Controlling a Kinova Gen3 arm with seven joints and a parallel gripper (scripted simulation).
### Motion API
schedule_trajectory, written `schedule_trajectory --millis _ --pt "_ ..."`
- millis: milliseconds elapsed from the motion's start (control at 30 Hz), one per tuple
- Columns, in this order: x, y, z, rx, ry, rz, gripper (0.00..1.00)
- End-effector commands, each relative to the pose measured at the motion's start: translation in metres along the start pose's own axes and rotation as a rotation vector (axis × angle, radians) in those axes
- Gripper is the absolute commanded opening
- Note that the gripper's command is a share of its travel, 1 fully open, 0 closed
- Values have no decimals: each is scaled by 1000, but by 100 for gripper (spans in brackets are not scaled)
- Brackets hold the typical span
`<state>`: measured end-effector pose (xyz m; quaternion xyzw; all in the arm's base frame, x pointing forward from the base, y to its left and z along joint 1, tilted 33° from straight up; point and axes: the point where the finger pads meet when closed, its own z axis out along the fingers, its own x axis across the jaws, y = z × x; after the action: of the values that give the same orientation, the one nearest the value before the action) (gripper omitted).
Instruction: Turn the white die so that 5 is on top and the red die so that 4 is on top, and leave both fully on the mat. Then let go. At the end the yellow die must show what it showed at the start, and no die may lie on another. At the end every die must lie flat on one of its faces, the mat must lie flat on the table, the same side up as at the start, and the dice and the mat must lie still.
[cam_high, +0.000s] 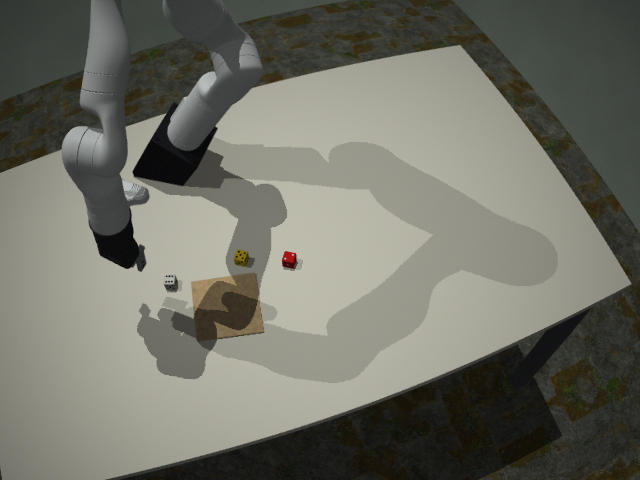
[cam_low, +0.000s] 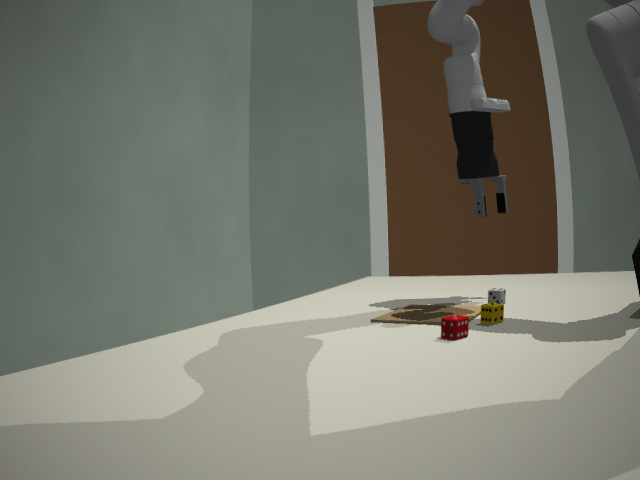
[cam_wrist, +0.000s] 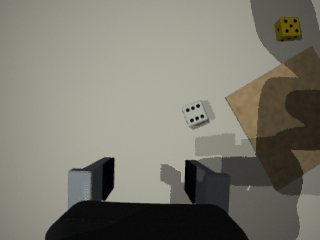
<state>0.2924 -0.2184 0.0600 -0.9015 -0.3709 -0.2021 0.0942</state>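
The white die (cam_high: 170, 282) (cam_low: 496, 296) (cam_wrist: 195, 113) lies flat on the table beside the mat (cam_high: 204, 294) (cam_low: 385, 318) (cam_wrist: 245, 107), with 6 on top. The red die (cam_high: 289, 259) (cam_low: 454, 327) lies flat on the table, off the mat; its top appears to show 2. It is outside the wrist view. The yellow die (cam_high: 240, 257) (cam_low: 492, 313) (cam_wrist: 287, 29) lies off the mat near one edge, with 5 on top. The brown mat lies flat. My gripper (cam_low: 491, 213) (cam_wrist: 149, 174) is open and empty, high above the table. In the wrist view the white die lies ahead of the fingers, slightly right.
The arm's black base (cam_high: 175, 149) stands at the table's back edge. The arm's shadow falls across the mat and the table. The yellow die lies between the white and red dice in the top view, close to the mat's back edge.
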Motion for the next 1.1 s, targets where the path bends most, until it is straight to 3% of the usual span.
schedule_trajectory --millis 0,367,1067 --pt "3 -3 1 19 41 22 100" --pt "24 -8 0 51 116 54 100" --pt "26 -9 1 53 122 56 100"
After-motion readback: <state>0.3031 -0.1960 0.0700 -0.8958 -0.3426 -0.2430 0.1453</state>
